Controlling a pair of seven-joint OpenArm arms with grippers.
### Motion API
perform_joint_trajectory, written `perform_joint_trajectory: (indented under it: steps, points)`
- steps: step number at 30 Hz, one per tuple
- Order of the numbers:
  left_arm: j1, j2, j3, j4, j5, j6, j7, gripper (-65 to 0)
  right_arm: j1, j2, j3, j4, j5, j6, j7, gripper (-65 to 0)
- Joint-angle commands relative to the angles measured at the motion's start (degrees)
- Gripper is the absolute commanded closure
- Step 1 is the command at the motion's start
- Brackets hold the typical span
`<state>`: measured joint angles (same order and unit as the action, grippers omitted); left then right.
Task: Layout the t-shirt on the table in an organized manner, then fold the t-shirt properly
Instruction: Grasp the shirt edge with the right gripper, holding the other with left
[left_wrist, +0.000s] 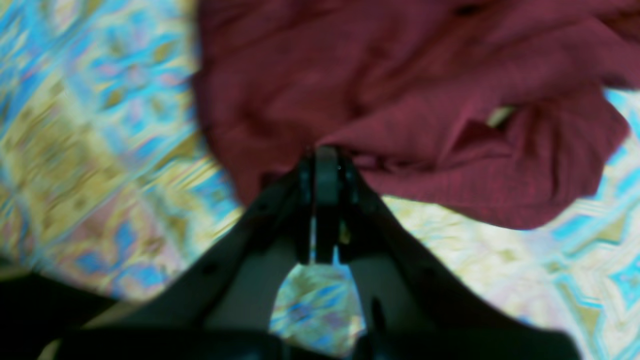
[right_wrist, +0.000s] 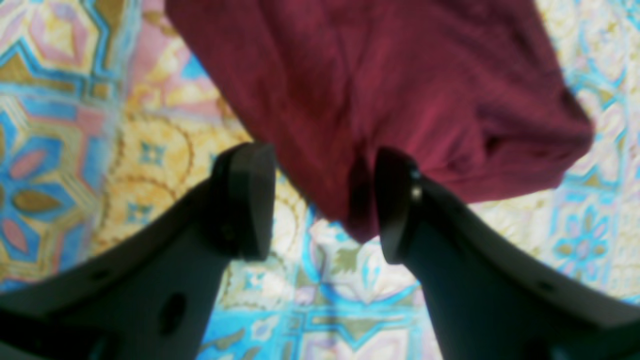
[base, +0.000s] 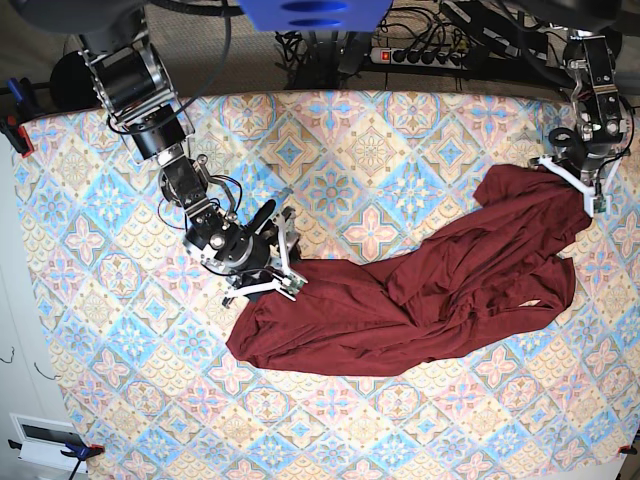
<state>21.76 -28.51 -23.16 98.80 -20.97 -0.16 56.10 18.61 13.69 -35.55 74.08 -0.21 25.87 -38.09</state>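
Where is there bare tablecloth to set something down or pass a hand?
Bare table lies behind the t-shirt, between the right gripper and the left gripper; another strip runs along the near edge. It is crowded at the shirt's two ends, where the grippers work.

Right hand (right_wrist: 325, 205) w/ both dark fingers (right_wrist: 245, 200) spread apart, nothing pinched btwn them. Maroon t-shirt (right_wrist: 380, 95) fills the frame from 12 to 3 o'clock, its lowest fold hanging into the gap and lying against the inner face of the 3 o'clock finger. Patterned bench (right_wrist: 75, 150) covers 9 o'clock and shows below at 6; view is blurry.
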Motion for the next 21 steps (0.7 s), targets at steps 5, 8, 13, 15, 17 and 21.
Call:
perform_joint_trajectory:
  steps: [5,8,13,15,17,21]
  points:
    - [-0.7,-0.7,-0.4,1.1,-2.7,0.2,-0.9,0.0,3.9,0.4,0.3,-4.8,-0.1,-0.4,4.5,-30.7]
    - [-0.7,-0.8,-0.5,1.1,-6.5,0.2,-0.9,0.0,4.1,0.4,0.3,-9.3,-0.2,-0.4,7.1,-30.7]
    - [-0.7,-0.8,-1.5,1.1,-9.8,0.2,-0.9,0.0,5.1,0.4,0.3,-12.2,-0.2,-0.4,9.5,-19.5]
    - [-0.7,-0.7,-3.3,1.1,-11.2,0.2,-0.9,0.0,5.1,0.4,0.3,-12.1,-0.2,-0.4,9.5,-8.1]
    - [-0.7,-0.7,-5.0,1.1,-13.1,0.2,-0.8,0.0,4.9,0.7,0.3,-11.7,-0.2,-0.4,9.3,0.0]
    - [-0.5,-0.9,-5.9,1.1,-15.2,0.2,-0.8,0.0,3.2,3.7,0.7,-6.3,-0.2,-0.4,9.3,-1.0]
